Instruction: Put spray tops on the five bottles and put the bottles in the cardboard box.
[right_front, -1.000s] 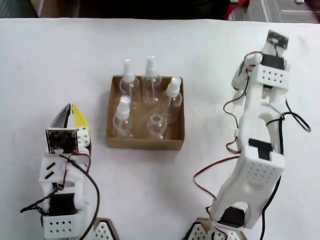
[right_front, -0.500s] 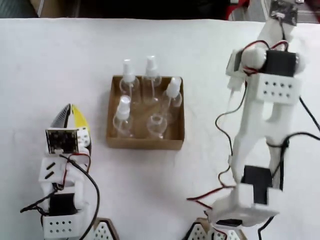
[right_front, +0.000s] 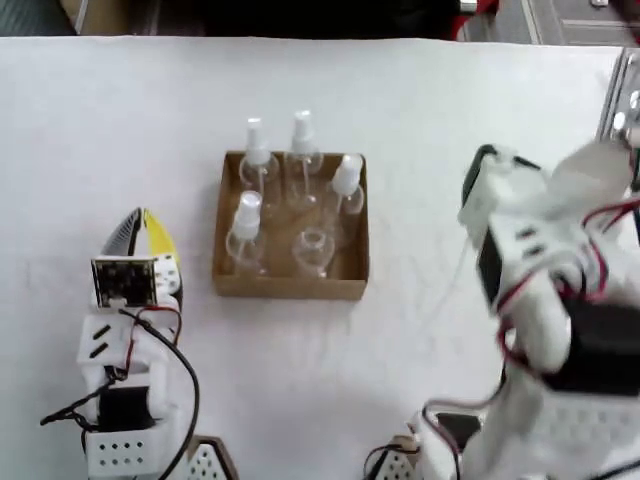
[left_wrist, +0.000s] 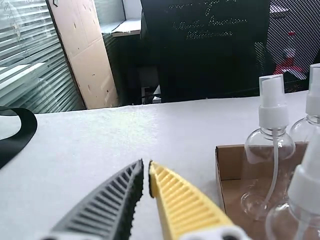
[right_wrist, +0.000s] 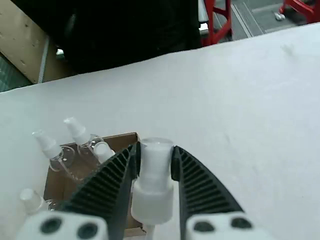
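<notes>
The cardboard box (right_front: 290, 283) sits mid-table with five clear bottles inside. Four carry white spray tops, such as the back one (right_front: 302, 132); the front right bottle (right_front: 313, 250) has a bare neck. My right gripper (right_wrist: 154, 148) is shut on a white spray top (right_wrist: 152, 185), held in the air to the right of the box, above the table. The right arm (right_front: 540, 270) stands raised at the right. Left of the box, my left gripper (right_front: 141, 214) rests near the table with its grey and yellow fingers (left_wrist: 175, 200) shut on nothing. A capped bottle (left_wrist: 270, 145) stands in the box (left_wrist: 231, 162) just beyond it.
White tabletop (right_front: 120, 110) lies all around the box, with open room between the box and each arm. The table's far edge (right_front: 300, 38) borders a dark area behind. The right arm's red and black wires (right_front: 520, 290) hang beside it.
The right arm has lifted from the far right of the table and swung up and nearer, carrying the spray top. The left arm, box and bottles have stayed still.
</notes>
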